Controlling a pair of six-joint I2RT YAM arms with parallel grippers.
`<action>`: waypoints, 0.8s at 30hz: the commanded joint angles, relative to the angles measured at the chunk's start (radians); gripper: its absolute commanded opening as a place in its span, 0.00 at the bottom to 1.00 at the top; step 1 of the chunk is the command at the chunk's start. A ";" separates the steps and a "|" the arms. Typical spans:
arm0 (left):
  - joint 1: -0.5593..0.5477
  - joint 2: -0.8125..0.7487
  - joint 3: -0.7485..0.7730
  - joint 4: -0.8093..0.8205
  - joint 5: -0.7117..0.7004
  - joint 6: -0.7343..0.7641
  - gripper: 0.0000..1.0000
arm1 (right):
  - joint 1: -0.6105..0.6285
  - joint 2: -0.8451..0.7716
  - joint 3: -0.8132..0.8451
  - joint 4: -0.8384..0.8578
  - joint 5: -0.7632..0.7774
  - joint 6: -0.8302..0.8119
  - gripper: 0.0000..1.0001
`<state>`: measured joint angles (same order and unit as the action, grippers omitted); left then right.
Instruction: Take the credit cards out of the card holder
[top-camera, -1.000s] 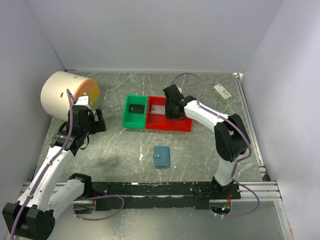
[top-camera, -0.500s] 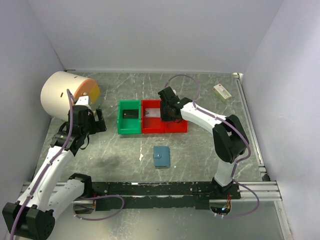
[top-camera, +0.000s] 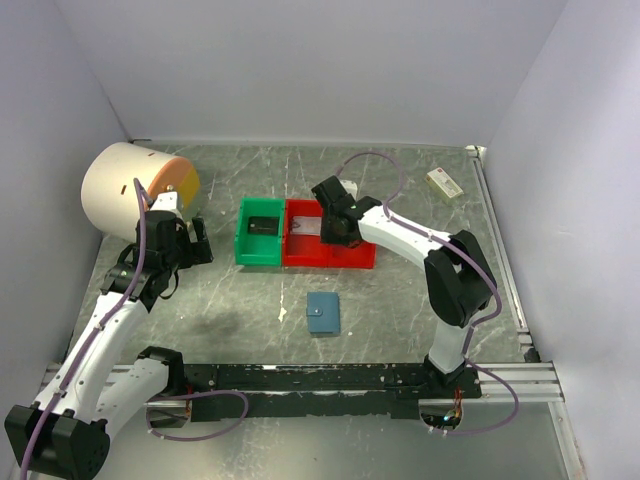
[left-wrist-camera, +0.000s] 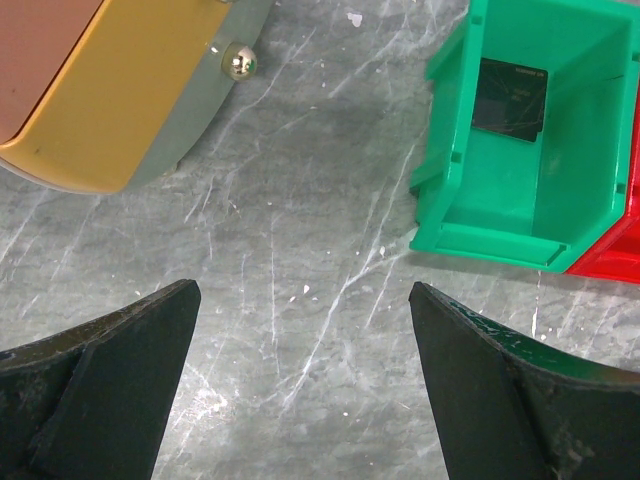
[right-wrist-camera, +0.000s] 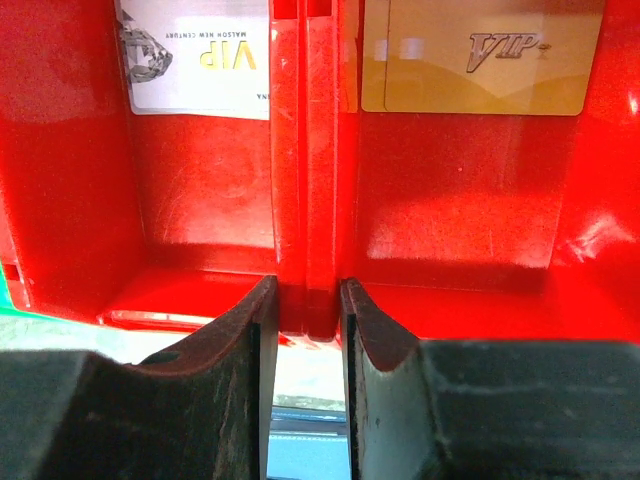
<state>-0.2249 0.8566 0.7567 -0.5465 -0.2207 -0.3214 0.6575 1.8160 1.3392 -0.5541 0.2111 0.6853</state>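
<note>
While the left gripper (top-camera: 188, 247) hangs with its jaws wide at the left of the top view, the right gripper (top-camera: 335, 225) sits at centre frame, narrow and clamped on the red bins (top-camera: 330, 262). In the right wrist view its fingers (right-wrist-camera: 240, 340) pinch the twin walls where the 2 red compartments meet, low in the frame. A white card (right-wrist-camera: 190, 60) lies at the top of the left compartment, and a gold card (right-wrist-camera: 480, 60) lies at the top of the right one.

The green bin (top-camera: 262, 255) touches the red bins on their left. In the left wrist view it fills the upper right, and a dark card (left-wrist-camera: 510, 98) lies flat on its floor. Both left fingers (left-wrist-camera: 110, 380) show along the bottom edge of that view, with bare table (left-wrist-camera: 300, 250) between them.

The holder (top-camera: 322, 312) lies closed and flat on the table at lower centre of the top view, below the red bins and well apart from both grippers. A cream drum (top-camera: 125, 190) stands at upper left, near the left gripper. A cream box (top-camera: 443, 183) lies at upper right.
</note>
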 joint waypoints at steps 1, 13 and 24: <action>-0.007 -0.009 0.022 0.013 -0.001 0.001 0.99 | -0.001 -0.040 0.017 -0.034 0.090 0.054 0.26; -0.008 -0.012 0.020 0.016 0.007 0.002 0.99 | -0.001 -0.021 0.058 0.003 0.043 -0.042 0.27; -0.011 -0.007 0.022 0.012 0.003 0.001 0.99 | -0.002 -0.007 -0.010 0.067 -0.011 -0.136 0.27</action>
<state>-0.2268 0.8566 0.7567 -0.5465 -0.2203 -0.3214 0.6559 1.8145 1.3472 -0.5476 0.2241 0.5934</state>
